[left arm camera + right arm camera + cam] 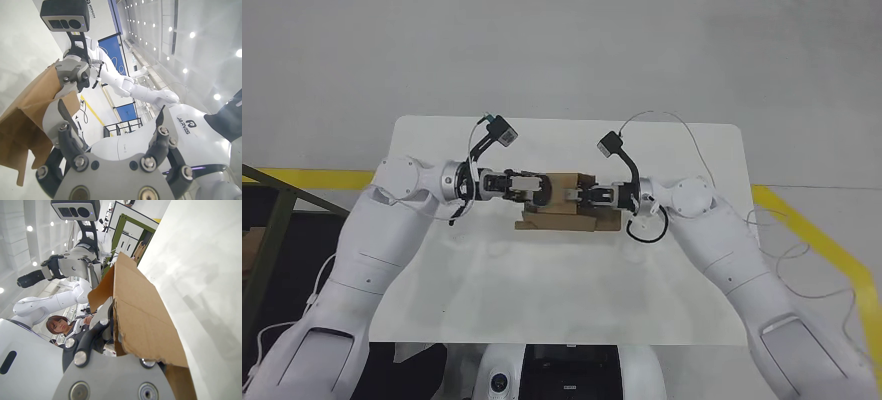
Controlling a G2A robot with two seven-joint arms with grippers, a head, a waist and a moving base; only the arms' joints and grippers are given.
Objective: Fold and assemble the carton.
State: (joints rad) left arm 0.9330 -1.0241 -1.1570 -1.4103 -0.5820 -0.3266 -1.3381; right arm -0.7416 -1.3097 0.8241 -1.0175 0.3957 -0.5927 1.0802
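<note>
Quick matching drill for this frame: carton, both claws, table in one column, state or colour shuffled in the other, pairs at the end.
Things:
1. carton
2. left claw
3. right claw
4. table

States:
A. white, lying under the carton
B. open, fingers spread wide, beside a cardboard flap
C. brown, partly unfolded, between the two claws
D. shut on the edge of a cardboard flap

Pairs: 1-C, 2-B, 3-D, 4-A
</note>
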